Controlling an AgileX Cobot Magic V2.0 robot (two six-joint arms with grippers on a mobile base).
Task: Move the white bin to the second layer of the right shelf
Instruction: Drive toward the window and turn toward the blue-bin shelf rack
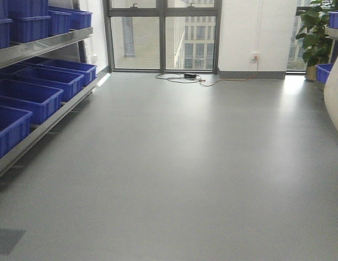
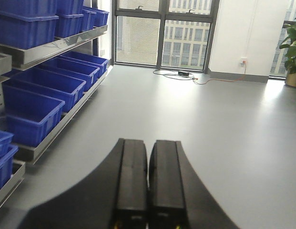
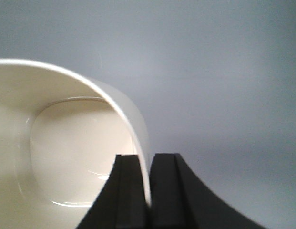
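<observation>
The white bin (image 3: 71, 143) fills the left of the right wrist view, its mouth turned toward the camera and its rounded base visible inside. My right gripper (image 3: 148, 157) is shut on the bin's wall, one finger inside the rim and one outside. In the front view a curved slice of the white bin (image 1: 335, 98) shows at the right edge, held above the grey floor. My left gripper (image 2: 148, 143) is shut with nothing between its fingers, hanging over the floor. Only the edge of the right shelf is in view, at the far right.
A steel rack (image 1: 43, 46) along the left wall carries blue crates (image 1: 27, 98) on two levels. A cable and power block (image 1: 189, 76) lie on the floor by the window. A potted plant (image 1: 313, 38) and another blue crate (image 1: 323, 72) stand at the far right.
</observation>
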